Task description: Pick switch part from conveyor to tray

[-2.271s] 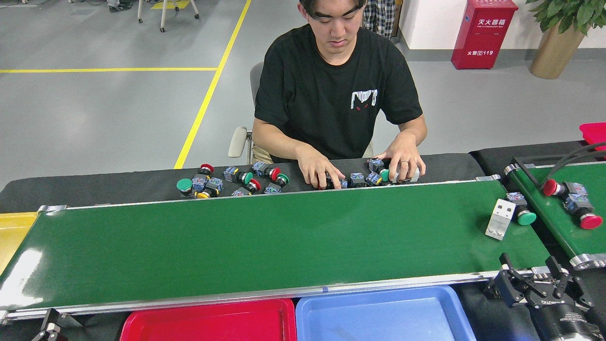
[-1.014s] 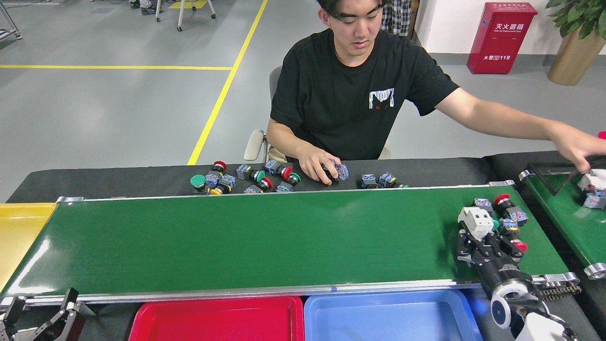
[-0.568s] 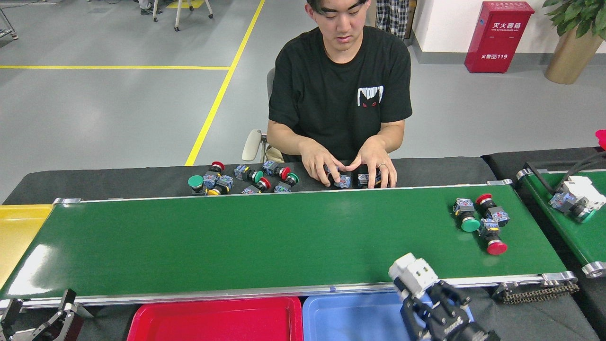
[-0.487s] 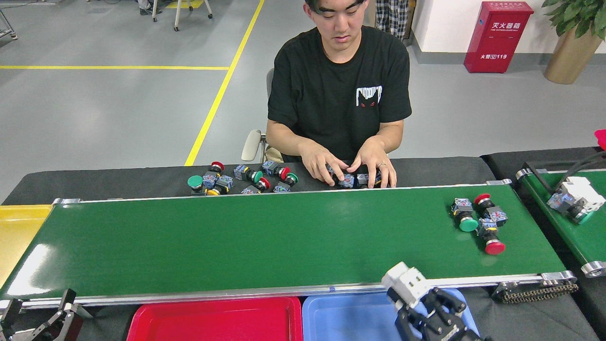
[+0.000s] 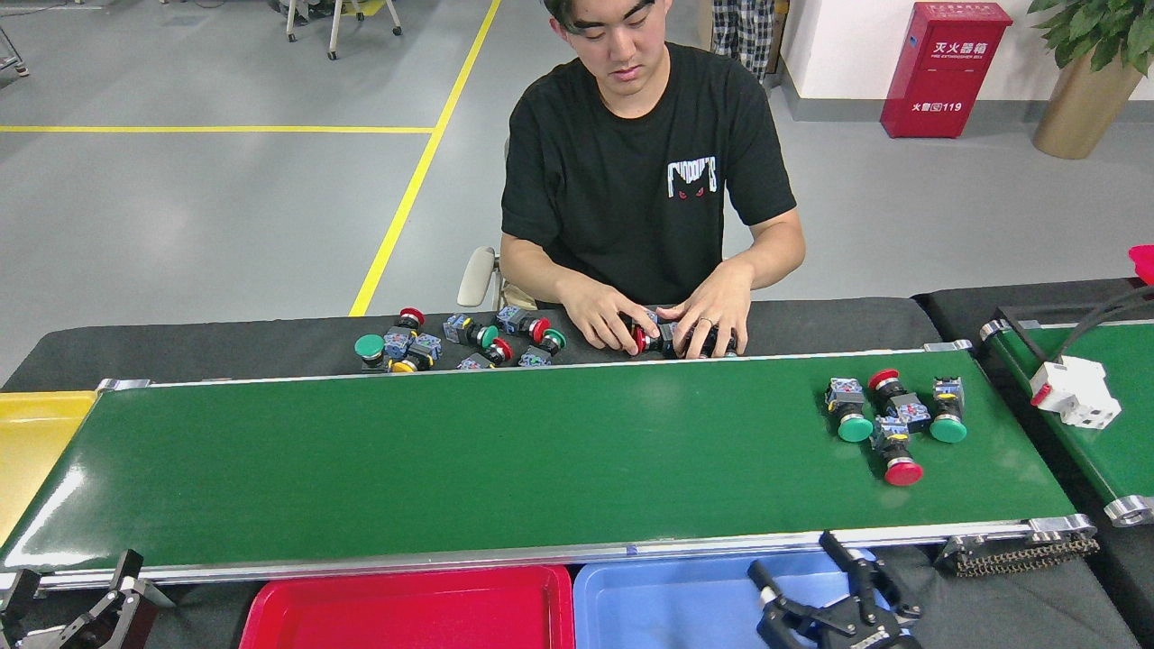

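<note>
Right end effector [image 5: 816,577] sits low over the blue tray [image 5: 667,599], fingers spread apart and holding nothing; half a second ago it was clamped on a white switch block at about the same spot, and that block is no longer seen there, its landing place not visible in the tray. Left end effector [image 5: 77,599] at the bottom left corner, below the conveyor [image 5: 451,460] rail, unchanged; it looks parted, empty. Switch parts on the conveyor have shifted a bit leftward since then, and the cluster near the right end now counts four instead of three: left green button switch [image 5: 849,420] with its long axis running far-to-near, cap toward the near side; red-capped switch [image 5: 887,386] lying diagonal, cap to the far left; red button switch [image 5: 898,455] axis far-to-near, cap near; right green button switch [image 5: 947,415], the new one, axis far-to-near, cap near. The middle two touch each other; the green ones sit just beside them. Red tray [image 5: 406,613] next to the blue one, yellow tray [image 5: 27,442] at the left end. White block [image 5: 1075,392] lies on the smaller belt [image 5: 1113,451] at right, where a blue-and-white piece lay before. Person's hands [image 5: 667,320] rest on switches on the black bench [image 5: 225,347] behind the conveyor, beside a loose pile of switches [image 5: 460,341].
</note>
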Tool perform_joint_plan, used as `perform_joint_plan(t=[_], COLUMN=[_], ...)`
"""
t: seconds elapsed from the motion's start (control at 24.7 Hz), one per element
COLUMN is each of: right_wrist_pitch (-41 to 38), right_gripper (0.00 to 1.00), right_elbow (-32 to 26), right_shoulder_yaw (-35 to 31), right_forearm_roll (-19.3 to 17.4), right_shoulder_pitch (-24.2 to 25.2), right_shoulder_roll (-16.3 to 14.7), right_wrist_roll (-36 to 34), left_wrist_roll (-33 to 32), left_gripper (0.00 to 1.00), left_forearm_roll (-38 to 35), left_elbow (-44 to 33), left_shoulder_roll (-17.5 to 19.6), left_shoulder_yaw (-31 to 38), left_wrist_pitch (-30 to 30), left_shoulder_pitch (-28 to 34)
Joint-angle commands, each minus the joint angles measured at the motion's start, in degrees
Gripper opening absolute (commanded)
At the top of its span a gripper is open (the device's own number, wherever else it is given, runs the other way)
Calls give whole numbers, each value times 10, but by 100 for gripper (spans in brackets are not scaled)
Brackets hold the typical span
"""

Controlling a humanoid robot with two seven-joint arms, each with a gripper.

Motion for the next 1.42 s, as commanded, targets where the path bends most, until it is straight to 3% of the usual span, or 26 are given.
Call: perform_joint_plan(t=[0.0,0.28,0.57,0.81,0.89,0.97,1.1,1.18,1.26,1.38], right_wrist_pitch=[66,69,65,65,66,64,49,13,-12,-17], right_gripper=[99,99,99,99,99,88,34,18,8,3], right_elbow=[5,41,68,160,198,237,256,256,256,250], right_shoulder_yaw=[-4,-3,2,59,73,75,89,90,89,89], right_forearm_roll=[0,5,38,38,39,42,47,46,43,41], right_shoulder_pitch=[-2,-61,-130,-218,-249,-278,-293,-290,-289,-289], right_shoulder_roll=[-4,-8,-8,5,24,34,31,31,32,34], right_wrist_roll=[-18,30,79,81,81,82,87,88,89,88], left_wrist_roll=[4,4,4,4,4,4,4,4,4,4], left_gripper=[100,100,100,100,100,100,100,100,100,100], left_forearm_roll=[2,2,2,1,0,0,0,1,1,1], left_elbow=[-6,-7,-6,-2,-1,-2,-1,-2,-2,-2], left_shoulder_roll=[8,8,8,8,8,8,8,8,8,8], left_shoulder_yaw=[3,3,-3,-4,-3,-4,-4,-4,-3,-1], left_wrist_pitch=[1,0,0,0,0,0,0,0,0,0], left_shoulder_pitch=[-2,-2,-5,-5,-6,-5,-5,-5,-5,-5])
